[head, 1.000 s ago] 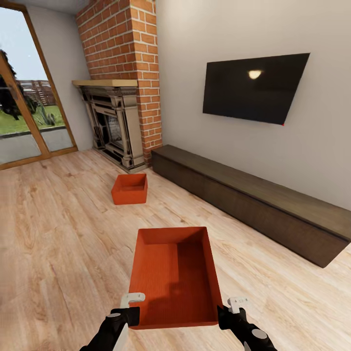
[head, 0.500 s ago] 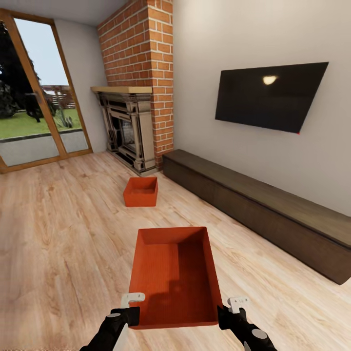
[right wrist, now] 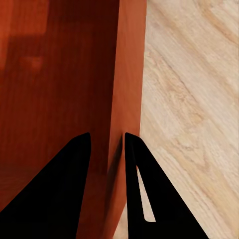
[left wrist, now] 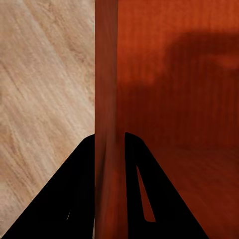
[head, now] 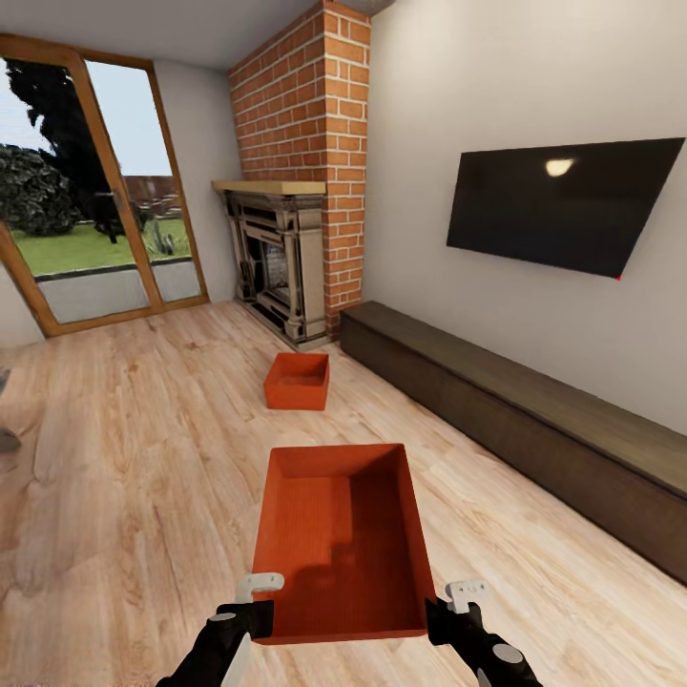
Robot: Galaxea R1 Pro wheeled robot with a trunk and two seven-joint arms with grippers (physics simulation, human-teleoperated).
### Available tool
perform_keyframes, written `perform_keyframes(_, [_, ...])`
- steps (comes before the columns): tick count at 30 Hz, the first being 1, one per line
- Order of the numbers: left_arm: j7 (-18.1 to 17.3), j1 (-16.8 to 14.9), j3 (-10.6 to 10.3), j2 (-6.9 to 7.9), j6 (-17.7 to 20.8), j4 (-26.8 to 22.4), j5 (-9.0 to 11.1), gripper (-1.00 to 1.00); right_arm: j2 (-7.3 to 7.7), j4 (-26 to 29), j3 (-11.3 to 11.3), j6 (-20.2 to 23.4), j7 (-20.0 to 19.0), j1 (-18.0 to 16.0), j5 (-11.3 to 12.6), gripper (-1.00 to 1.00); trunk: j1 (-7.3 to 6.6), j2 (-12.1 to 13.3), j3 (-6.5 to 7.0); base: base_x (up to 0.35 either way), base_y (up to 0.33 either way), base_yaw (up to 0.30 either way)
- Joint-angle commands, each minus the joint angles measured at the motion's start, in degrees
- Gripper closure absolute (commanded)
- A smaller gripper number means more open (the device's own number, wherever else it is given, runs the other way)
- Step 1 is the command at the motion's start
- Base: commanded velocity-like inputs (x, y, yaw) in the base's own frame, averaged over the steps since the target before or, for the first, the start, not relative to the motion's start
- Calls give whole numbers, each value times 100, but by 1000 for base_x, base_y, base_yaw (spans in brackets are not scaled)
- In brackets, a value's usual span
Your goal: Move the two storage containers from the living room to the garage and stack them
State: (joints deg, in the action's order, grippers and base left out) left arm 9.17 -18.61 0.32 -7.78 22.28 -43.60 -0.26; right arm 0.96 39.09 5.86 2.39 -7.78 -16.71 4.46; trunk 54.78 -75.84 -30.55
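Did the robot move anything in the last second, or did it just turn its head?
The view swung and pulled back: fireplace, TV and the far container slid right in the picture, but nothing moved on the floor. The held container stayed put, left gripper and right gripper jaws still clamped on its walls.

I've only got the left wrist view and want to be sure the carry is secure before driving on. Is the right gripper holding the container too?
Observer: Yes. The right gripper straddles the opposite side wall of the held container, one finger inside and one outside.
Operator: Where's the other container?
Observer: The second container sits on the wood floor ahead, in front of the brick fireplace.
Operator: Anything to my right there?
Observer: A long dark cabinet runs along the wall under the TV.
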Motion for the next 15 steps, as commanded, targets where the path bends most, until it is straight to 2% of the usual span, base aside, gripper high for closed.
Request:
perform_keyframes(1, [50, -2, -32, -22, 43, -8, -88, 100, 1, 2, 169, 25, 22, 1, 20, 100, -23, 38, 21, 0, 0, 180])
perform_keyframes(15, [50, -2, -32, -30, 40, -4, -88, 100, 1, 2, 169, 25, 22, 1, 20, 100, -330, 600, 378, 0, 0, 180])
